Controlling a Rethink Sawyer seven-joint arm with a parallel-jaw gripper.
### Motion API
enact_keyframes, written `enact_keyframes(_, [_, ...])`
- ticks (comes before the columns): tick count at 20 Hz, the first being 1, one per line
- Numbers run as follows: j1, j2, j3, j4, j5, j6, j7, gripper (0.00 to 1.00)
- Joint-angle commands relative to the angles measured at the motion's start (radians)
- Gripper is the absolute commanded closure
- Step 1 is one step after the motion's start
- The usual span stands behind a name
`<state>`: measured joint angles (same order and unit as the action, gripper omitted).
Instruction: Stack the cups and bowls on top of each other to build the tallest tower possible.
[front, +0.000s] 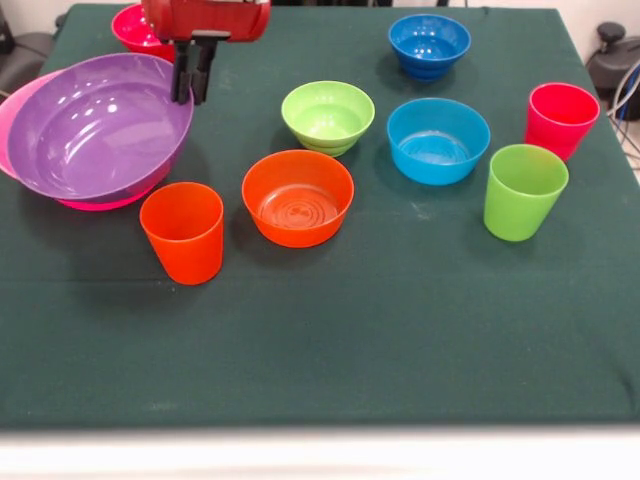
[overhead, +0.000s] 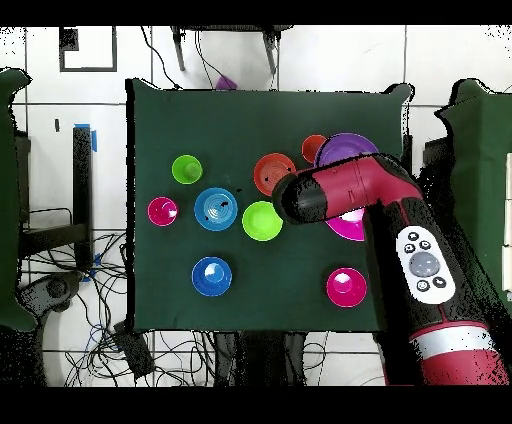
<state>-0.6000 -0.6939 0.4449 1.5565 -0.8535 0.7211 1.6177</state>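
My gripper (front: 191, 95) hangs at the far left, its black fingers (front: 181, 80) closed on the right rim of the large purple bowl (front: 95, 130). That bowl sits tilted inside the huge pink bowl (front: 98, 204). Standing apart on the cloth are the orange cup (front: 182, 230), orange bowl (front: 297, 197), lime green bowl (front: 327, 115), light blue bowl (front: 438, 140), dark blue bowl (front: 429, 42), red-pink cup (front: 561, 118), lime green cup (front: 524, 190) and, behind the gripper, the red-pink bowl (front: 130, 30). In the overhead view the arm (overhead: 350, 190) hides the gripper and part of the purple bowl (overhead: 350, 150).
The dark green cloth (front: 330, 330) covers the table; its near strip holds nothing. Cables and dark equipment (front: 610, 55) lie past the right edge. In the overhead view cables (overhead: 90, 300) lie on the floor to the left.
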Motion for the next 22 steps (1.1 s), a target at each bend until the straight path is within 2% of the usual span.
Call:
enact_keyframes(1, [0.032,-0.021,-0.016,0.045,-0.046,0.104,-0.195,1.00])
enact_keyframes(9, [0.015,-0.047,-0.027,0.107,-0.040,0.083,-0.176,1.00])
enact_keyframes(14, [0.006,-0.049,-0.043,0.130,-0.066,0.052,-0.153,1.00])
enact_keyframes(22, [-0.050,-0.044,-0.035,0.128,-0.110,0.008,-0.211,1.00])
